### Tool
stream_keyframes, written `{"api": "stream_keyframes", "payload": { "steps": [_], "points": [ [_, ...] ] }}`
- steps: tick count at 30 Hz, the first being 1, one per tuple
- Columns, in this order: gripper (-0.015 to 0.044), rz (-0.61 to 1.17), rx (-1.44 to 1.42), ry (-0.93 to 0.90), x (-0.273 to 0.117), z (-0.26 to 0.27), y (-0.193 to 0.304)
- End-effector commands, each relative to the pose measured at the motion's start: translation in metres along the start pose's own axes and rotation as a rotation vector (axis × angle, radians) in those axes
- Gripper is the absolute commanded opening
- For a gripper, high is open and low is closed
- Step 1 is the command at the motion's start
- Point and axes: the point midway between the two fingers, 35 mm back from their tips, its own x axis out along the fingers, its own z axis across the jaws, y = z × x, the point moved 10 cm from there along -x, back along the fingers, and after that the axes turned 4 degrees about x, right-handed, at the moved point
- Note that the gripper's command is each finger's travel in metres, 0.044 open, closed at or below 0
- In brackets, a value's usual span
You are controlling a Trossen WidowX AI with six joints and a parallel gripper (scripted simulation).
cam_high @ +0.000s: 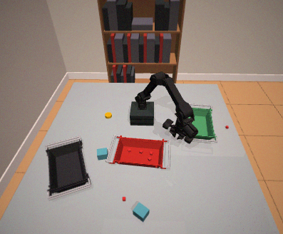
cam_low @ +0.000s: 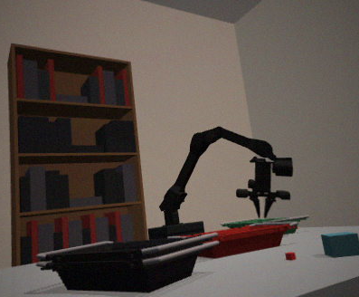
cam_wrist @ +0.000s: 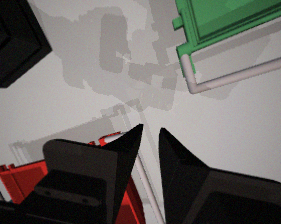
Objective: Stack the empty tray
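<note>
The red tray (cam_high: 137, 165) (cam_low: 249, 244) (cam_wrist: 21, 180) holds several small red blocks (cam_high: 141, 152). Its left bar (cam_high: 110, 150) and right bar (cam_high: 170, 153) are swung out over its ends. An empty green tray (cam_high: 203, 123) (cam_wrist: 231, 15) lies behind and right of it, bars out. An empty black tray (cam_high: 69, 168) (cam_low: 131, 273) lies at the left, bars out. My gripper (cam_high: 176, 137) (cam_low: 262, 217) (cam_wrist: 151, 129) points down above the table between the red and green trays. It is open by a narrow gap, with nothing between its fingertips.
A cyan block (cam_high: 102, 153) sits left of the red tray. Another cyan block (cam_high: 141, 211) (cam_low: 341, 244) and a small red cube (cam_high: 124, 198) (cam_low: 290, 256) lie in front. A red piece (cam_high: 227, 127) lies right of the green tray, a yellow disc (cam_high: 108, 115) left of my base (cam_high: 142, 115) (cam_wrist: 16, 45).
</note>
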Motion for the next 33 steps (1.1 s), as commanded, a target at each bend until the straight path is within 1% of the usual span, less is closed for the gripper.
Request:
{"api": "stream_keyframes", "payload": {
  "steps": [1,6,17,21,29,33],
  "points": [
    [0.0084,0.121,-0.369,0.110,-0.023,-0.003,0.058],
    [0.0084,0.187,-0.527,0.131,-0.033,0.000,0.084],
    [0.0084,0.188,-0.529,0.131,-0.032,-0.001,0.085],
    [0.0084,0.188,-0.529,0.131,-0.020,-0.003,0.087],
    [0.0084,0.188,-0.529,0.131,0.022,-0.010,0.093],
    [0.0084,0.188,-0.529,0.131,0.026,-0.010,0.093]
  ]
}}
